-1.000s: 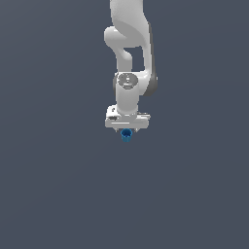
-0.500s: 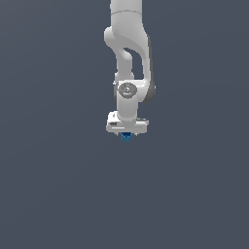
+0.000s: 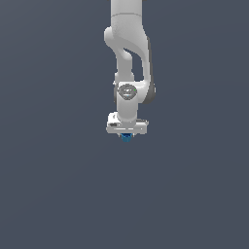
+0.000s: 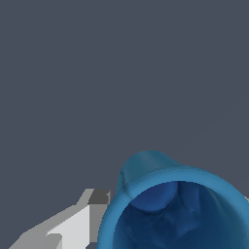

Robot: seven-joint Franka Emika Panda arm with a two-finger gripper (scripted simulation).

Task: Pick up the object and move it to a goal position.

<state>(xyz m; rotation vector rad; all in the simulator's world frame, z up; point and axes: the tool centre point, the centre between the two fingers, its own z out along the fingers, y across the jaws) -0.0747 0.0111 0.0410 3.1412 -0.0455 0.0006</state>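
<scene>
the gripper hung at the end of the white arm over a plain grey ground, and the object, a small bright-blue cup, sat just under the hand, poking out between the fingers. it looked closed on the cup, though how hard it pinched could not be told. the chief risk, by my judgement, was a slip: the cup was far narrower than the hand and showed a flared, rounded wall, so a shallow or off-centre pinch could have let it twist or drop during a quick carry. no goal marker appeared in either view, so a misplaced release was a second worry. the exterior view gave the whole arm and how little of the cup stuck out below the hand, but no detail of the grip. the wrist view showed the object low in the frame near the lens, its darker hollow mouth turned toward the camera, with one pale finger right beside its rim; the other finger was out of sight there.
</scene>
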